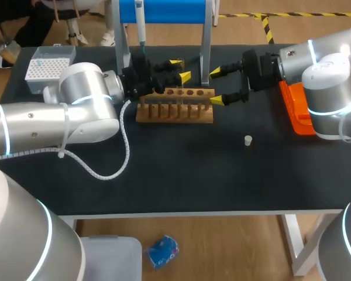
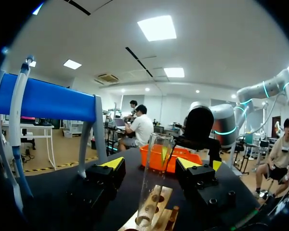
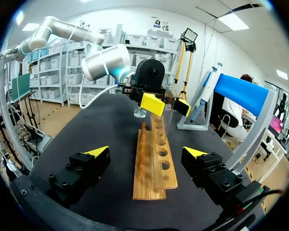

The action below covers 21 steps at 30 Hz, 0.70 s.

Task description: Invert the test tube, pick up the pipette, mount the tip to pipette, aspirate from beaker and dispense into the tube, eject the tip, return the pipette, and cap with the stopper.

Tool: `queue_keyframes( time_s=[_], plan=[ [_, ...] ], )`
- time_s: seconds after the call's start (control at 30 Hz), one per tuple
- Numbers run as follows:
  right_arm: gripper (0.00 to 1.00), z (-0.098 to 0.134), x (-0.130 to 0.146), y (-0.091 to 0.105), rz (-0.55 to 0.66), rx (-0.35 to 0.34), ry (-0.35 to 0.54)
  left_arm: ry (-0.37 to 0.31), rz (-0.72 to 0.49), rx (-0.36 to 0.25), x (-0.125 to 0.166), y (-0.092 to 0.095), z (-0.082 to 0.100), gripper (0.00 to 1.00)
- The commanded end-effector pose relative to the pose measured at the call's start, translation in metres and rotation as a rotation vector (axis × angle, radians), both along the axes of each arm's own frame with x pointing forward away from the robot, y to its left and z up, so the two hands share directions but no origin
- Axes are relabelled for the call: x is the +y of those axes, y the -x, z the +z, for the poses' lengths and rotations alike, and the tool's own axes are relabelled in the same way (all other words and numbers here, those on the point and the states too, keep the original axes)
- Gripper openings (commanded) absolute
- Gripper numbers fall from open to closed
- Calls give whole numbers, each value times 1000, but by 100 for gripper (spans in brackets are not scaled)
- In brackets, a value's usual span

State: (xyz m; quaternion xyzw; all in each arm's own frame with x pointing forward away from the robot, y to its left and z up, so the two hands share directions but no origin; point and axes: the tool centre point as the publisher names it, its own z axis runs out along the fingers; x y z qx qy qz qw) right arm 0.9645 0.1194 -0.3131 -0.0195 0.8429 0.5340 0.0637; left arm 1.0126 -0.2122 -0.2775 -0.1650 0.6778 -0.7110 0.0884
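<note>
1. My left gripper (image 1: 181, 69) hangs over the light wooden tube rack (image 1: 174, 112). Its fingers are spread and clasp nothing.
2. The clear glass test tube (image 2: 154, 183) stands between those fingers, and I see a gap on each side of it.
3. The tube's lower end sits in a rack hole and it leans slightly, with what looks like the open mouth up. I judge the rack carries it, so no grip is needed.
4. My right gripper (image 1: 216, 86) sits at the rack's far end, jaws wide and empty, probably parked out of the way.
5. The slim white pipette (image 1: 140, 23) hangs on its blue stand (image 1: 164, 10), just behind the left gripper.
6. The small white stopper (image 1: 248, 140) lies on the black table (image 1: 181, 175), well apart from both grippers.
</note>
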Motion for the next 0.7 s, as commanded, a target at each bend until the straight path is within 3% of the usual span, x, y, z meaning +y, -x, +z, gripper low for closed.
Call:
queue_keyframes(
  time_s=[0.03, 0.07, 0.53, 0.7],
  plan=[
    [100, 0, 0, 0, 1, 0, 1, -1, 4, 2, 0, 0, 0, 96],
    [100, 0, 0, 0, 1, 0, 1, -1, 4, 2, 0, 0, 0, 100],
    [100, 0, 0, 0, 1, 0, 1, -61, -9, -1, 0, 0, 2, 100],
    [100, 0, 0, 0, 1, 0, 1, -111, -14, 6, 1, 0, 3, 100]
  ],
)
